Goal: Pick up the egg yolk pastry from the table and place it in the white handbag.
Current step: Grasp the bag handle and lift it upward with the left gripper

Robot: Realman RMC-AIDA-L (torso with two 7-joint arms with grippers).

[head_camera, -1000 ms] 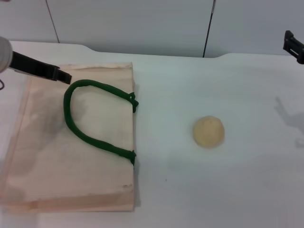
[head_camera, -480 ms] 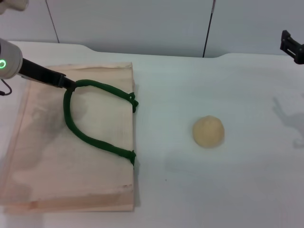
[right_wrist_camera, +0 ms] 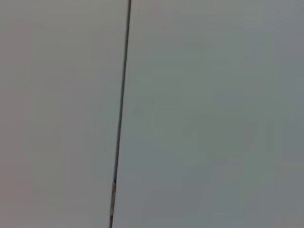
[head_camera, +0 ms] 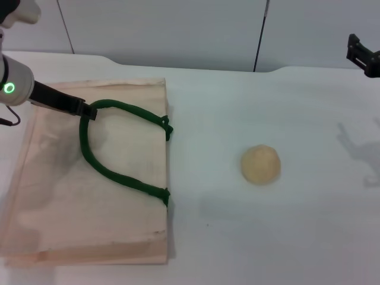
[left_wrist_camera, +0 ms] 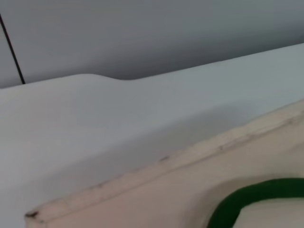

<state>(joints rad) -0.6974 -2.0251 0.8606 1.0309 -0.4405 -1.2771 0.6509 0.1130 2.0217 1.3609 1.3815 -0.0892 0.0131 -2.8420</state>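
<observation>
Pastry: egg yolk pastry point(head_camera: 260, 164) sits bare on the table point(head_camera: 285, 231), well right of the white handbag point(head_camera: 59, 196) lying flat. Left gripper point(head_camera: 89, 111) tip is at the green handle point(head_camera: 101, 166); clamped or not, cannot tell. Right gripper point(head_camera: 362, 54) hangs at far right edge, grip state unclear

White matte table point(head_camera: 285, 237) fills most of head view, rounded notch cut in its far edge. Behind it a pale grey panelled wall point(head_camera: 178, 29) with 2 thin dark vertical seams point(head_camera: 259, 35). Soft diffuse light, faint shadows on tabletop at right. Left wrist view shows same tabletop point(left_wrist_camera: 95, 123) and grey wall point(left_wrist_camera: 166, 33). Right wrist view: plain grey wall point(right_wrist_camera: 213, 118), 1 dark seam point(right_wrist_camera: 121, 114).
</observation>
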